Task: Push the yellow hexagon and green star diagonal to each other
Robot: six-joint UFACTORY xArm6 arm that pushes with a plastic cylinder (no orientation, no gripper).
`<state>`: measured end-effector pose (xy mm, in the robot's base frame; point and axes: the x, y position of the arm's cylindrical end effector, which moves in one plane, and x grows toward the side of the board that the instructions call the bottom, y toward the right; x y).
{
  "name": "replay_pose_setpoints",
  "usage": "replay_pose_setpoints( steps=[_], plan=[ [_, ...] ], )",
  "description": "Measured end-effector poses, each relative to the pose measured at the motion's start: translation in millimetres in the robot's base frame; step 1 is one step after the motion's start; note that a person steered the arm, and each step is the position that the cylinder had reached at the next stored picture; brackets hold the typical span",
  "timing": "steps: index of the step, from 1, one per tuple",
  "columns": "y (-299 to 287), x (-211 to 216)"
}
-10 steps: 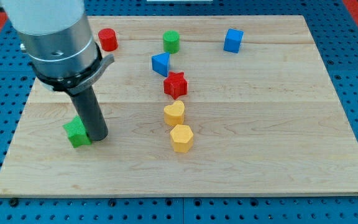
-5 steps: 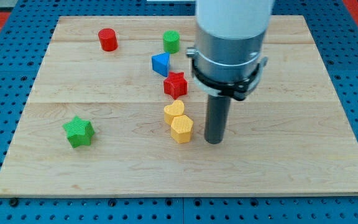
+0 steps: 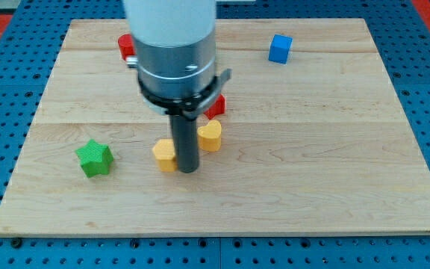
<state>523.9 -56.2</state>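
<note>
The yellow hexagon (image 3: 164, 154) lies on the wooden board, left of centre, partly hidden by my rod. My tip (image 3: 189, 170) touches its right side. The green star (image 3: 94, 158) lies further to the view's left, about level with the hexagon, with a gap between them. A yellow heart (image 3: 210, 136) sits just right of my rod.
A red star (image 3: 216, 106) peeks out behind the arm above the heart. A red cylinder (image 3: 125, 46) is partly hidden at the top left. A blue cube (image 3: 279, 48) stands at the top right. The arm's body hides the board's upper middle.
My rod swung from the hexagon's right side leftward and pushed the yellow hexagon to the view's left, away from the heart and toward the green star. The star has not moved in the last half second.
</note>
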Motion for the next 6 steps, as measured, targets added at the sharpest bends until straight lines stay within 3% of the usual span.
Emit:
replay_pose_setpoints(
  steps=[2, 3, 5, 6],
  plan=[
    [-60, 50],
    [-102, 37],
    [-132, -27],
    [-162, -5]
  ],
)
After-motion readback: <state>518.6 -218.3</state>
